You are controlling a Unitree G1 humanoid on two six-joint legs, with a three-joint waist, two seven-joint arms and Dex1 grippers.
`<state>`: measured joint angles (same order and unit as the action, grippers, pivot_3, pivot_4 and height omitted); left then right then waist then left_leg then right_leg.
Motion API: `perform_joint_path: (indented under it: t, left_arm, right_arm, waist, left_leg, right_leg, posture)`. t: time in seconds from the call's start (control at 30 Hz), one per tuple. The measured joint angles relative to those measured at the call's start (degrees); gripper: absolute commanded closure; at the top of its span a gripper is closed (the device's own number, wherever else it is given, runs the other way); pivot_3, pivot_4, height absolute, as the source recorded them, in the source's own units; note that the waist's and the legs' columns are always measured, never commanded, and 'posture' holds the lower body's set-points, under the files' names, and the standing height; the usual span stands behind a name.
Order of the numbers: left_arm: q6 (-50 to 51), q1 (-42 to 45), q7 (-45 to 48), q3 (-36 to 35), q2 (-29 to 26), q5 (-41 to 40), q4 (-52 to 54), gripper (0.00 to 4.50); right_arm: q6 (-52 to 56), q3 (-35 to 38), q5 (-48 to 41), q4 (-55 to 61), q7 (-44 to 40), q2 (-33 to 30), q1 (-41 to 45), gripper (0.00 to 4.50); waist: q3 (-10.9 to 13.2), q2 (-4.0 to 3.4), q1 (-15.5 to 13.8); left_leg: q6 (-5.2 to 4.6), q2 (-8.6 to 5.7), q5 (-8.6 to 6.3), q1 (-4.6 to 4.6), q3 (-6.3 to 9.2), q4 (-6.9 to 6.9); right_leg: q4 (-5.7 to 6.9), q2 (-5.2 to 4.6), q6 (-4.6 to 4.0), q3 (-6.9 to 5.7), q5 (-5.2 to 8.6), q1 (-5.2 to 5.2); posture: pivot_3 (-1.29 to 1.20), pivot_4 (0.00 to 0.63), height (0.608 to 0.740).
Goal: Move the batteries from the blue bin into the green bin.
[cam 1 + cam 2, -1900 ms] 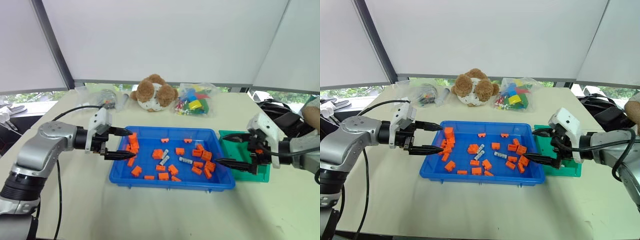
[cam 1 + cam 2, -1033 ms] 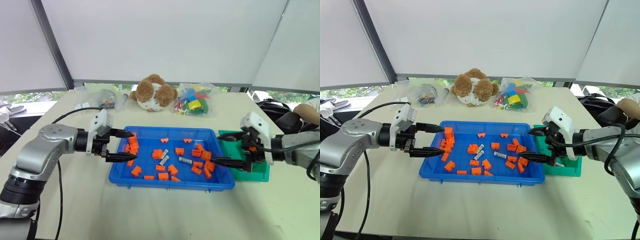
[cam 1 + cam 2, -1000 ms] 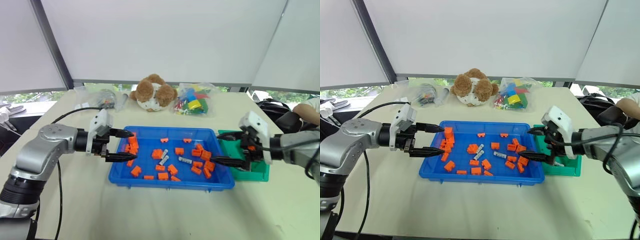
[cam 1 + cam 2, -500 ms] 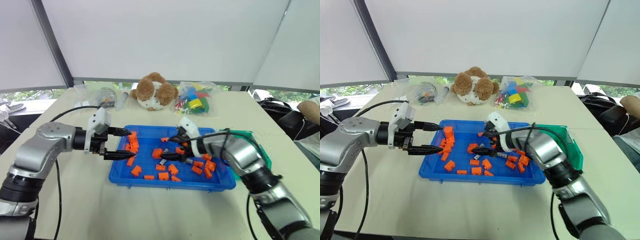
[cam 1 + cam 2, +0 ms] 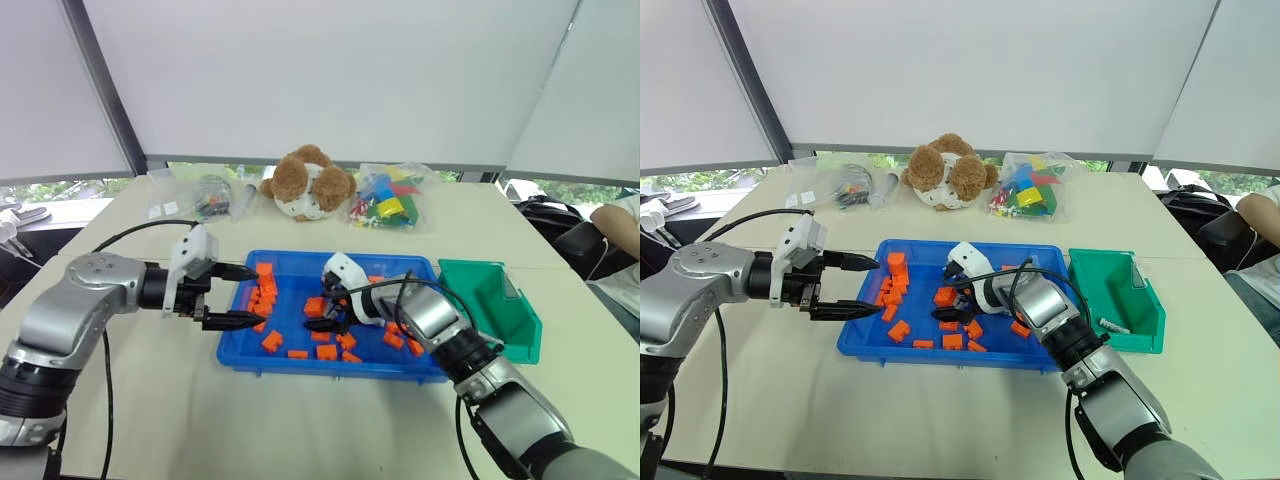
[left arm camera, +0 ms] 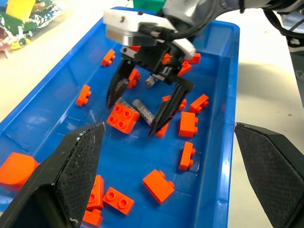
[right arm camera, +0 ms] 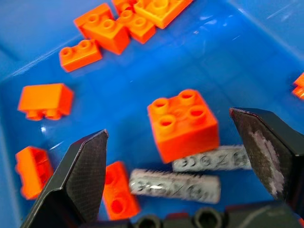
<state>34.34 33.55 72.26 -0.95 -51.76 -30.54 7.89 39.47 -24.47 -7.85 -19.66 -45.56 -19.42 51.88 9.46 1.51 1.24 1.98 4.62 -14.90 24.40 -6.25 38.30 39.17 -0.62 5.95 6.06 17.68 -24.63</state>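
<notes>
Your right end effector (image 6: 145, 107) hangs released over two batteries (image 7: 175, 185) in the blue bin (image 5: 300, 355); an orange block (image 7: 183, 124) touches them, so closing now could pinch it instead. Left end effector (image 5: 238, 296) idles, released.

The right tool (image 7: 190, 156) partly hides 2 batteries (image 7: 175, 185), lettering blurred.

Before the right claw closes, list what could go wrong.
The open right claw straddles two batteries that lie touching a square orange block, so it may pinch the block too, or grab both batteries and drop one on the way to the green bin.
</notes>
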Motion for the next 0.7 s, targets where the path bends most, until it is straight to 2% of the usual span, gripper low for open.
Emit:
perform_joint_path:
  t: [0.03,0.2,0.37,0.7]
  left_arm:
    - [0.0,-0.1,0.0,0.0,0.0,0.0,0.1,0.0]
    - [0.1,-0.2,-0.3,0.0,0.0,-0.1,0.3,0.0]
    - [0.2,-0.5,-0.8,-0.1,0.0,-0.2,1.3,0.0]
    - [0.5,-0.6,-2.2,-0.1,0.1,-0.9,1.9,0.0]
  right_arm:
    - [-0.3,0.0,0.3,-0.4,-0.1,0.3,0.1,0.91]
    - [-1.1,0.1,1.3,-1.0,-0.8,1.2,0.1,3.33]
    - [-1.1,0.4,1.9,-0.8,-1.9,2.1,0.2,3.3]
    - [-3.4,0.3,2.7,-2.5,-3.3,8.8,2.7,3.3]
  waist:
    - [0.0,0.0,0.0]
    - [0.0,0.0,0.0]
    - [0.0,0.0,0.0]
    - [0.0,0.0,1.3]
  left_leg:
    - [0.01,0.0,0.0,0.0,0.0,0.0]
    - [0.0,0.0,0.0,0.0,0.02,0.0]
    - [0.0,0.0,0.0,0.0,0.04,-0.01]
    - [0.04,0.0,0.02,0.0,0.2,-0.04]
  right_leg:
    - [0.0,0.0,0.0,0.0,0.0,0.0]
    - [0.0,0.0,0.0,-0.01,0.0,0.0]
    - [0.01,0.0,0.0,-0.02,0.0,0.01]
    - [0.04,0.01,0.0,-0.16,0.0,0.05]
  posture:
    - [0.0,0.15,0.731]
    - [0.0,0.15,0.731]
    - [0.0,0.15,0.731]
    - [0.0,0.15,0.731]
